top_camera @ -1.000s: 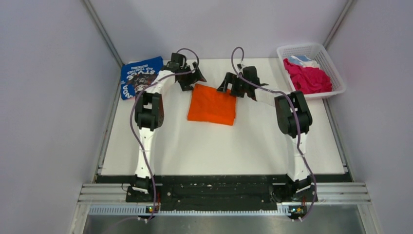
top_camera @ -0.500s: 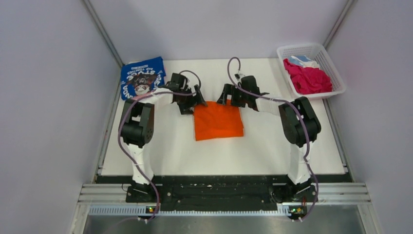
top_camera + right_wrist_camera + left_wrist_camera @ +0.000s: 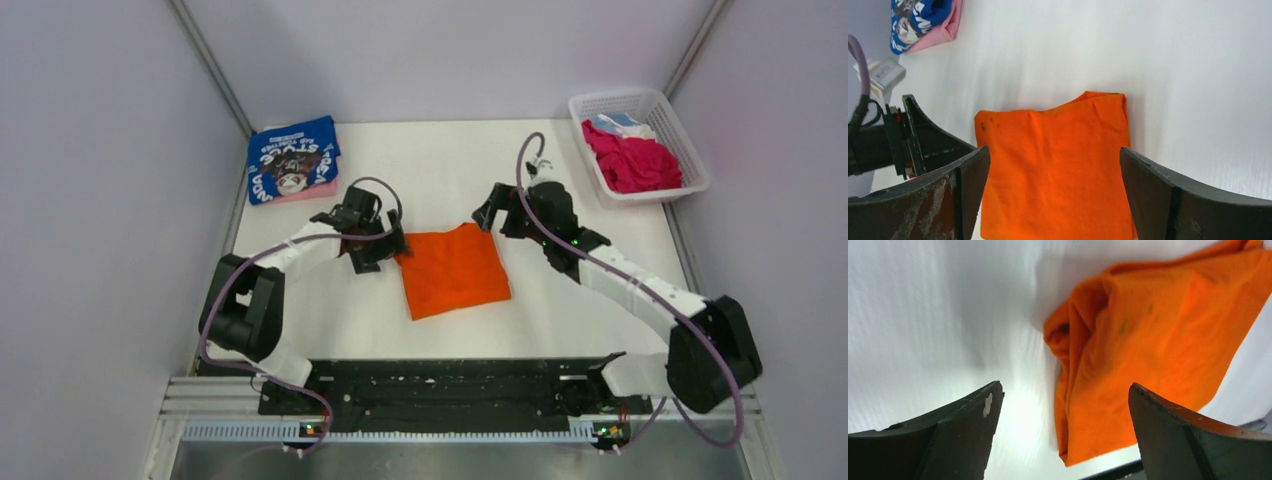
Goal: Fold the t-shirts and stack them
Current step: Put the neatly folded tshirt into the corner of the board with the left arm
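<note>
A folded bright orange t-shirt (image 3: 455, 270) lies flat at the table's middle. My left gripper (image 3: 385, 250) sits at its far-left corner, open, with nothing held. In the left wrist view the gripper (image 3: 1064, 386) spans the shirt's (image 3: 1148, 340) folded edge and bare table. My right gripper (image 3: 495, 222) hovers open just beyond the far-right corner, looking down on the shirt (image 3: 1058, 165) between its fingers (image 3: 1054, 150). A folded blue printed t-shirt (image 3: 293, 160) rests on a pink one (image 3: 305, 192) at the far left. Magenta t-shirts (image 3: 635, 162) and a light-blue one (image 3: 618, 123) fill the basket.
The white lattice basket (image 3: 692, 182) stands at the far-right corner. Grey walls close in both sides. The blue and pink stack (image 3: 918, 20) shows at the upper left of the right wrist view, and the left gripper's fingers (image 3: 913, 135) show at the left.
The orange t-shirt has slid toward the near edge and turned slightly. Both grippers came nearer with it, and the right arm's elbow swung out to the right.
</note>
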